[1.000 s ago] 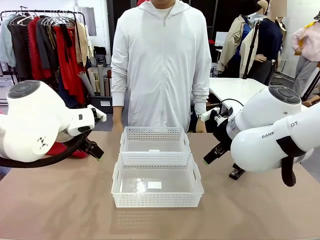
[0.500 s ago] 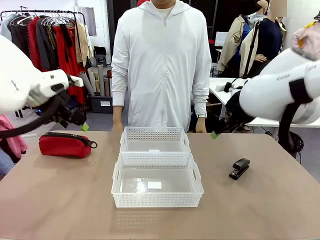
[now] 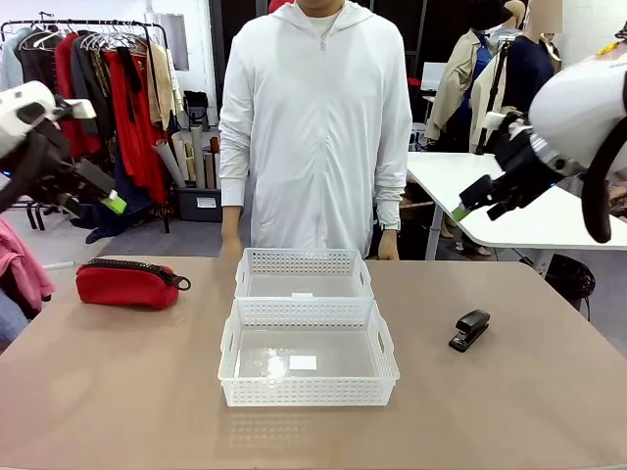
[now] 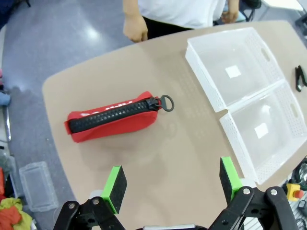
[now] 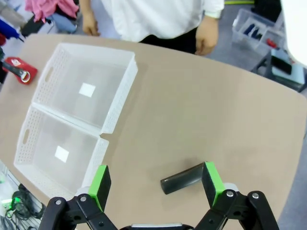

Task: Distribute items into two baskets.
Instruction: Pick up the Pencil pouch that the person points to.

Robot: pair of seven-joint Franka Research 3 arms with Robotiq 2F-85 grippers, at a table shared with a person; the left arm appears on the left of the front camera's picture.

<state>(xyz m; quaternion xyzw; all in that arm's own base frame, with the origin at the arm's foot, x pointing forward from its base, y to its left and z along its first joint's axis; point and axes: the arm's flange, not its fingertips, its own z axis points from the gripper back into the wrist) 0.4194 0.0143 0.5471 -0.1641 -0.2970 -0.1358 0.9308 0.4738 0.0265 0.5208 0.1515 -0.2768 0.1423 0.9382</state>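
fingers [image 4: 114, 188] of the left gripper [image 4: 171, 184] stand wide apart with nothing between them, high over the table [image 3: 118, 392]. the right gripper [image 5: 156, 184] hangs just as spread and empty. nearest the robot sits the near basket [image 3: 309, 390], bare inside. the far basket [image 3: 304, 261] touches its back edge and is also bare (so nothing is distributed yet). the red pouch [image 4: 112, 116] sits upright left of the baskets, well apart from them, and the black stapler [image 5: 182, 178] lies to their right.

the risks, as i judge them: the pouch is soft and may sag or slip if pinched by its zipper ring rather than across the body. the stapler is small and smooth, and seems to lie slanted to the table edge, though it is too small to be sure, so a misaligned pinch could spin it away. both arms heading for adjoining baskets could crowd each other, and a bumped basket would likely slide. beyond, the person [image 3: 315, 127] stands close behind the far basket, within range of a wide swing.
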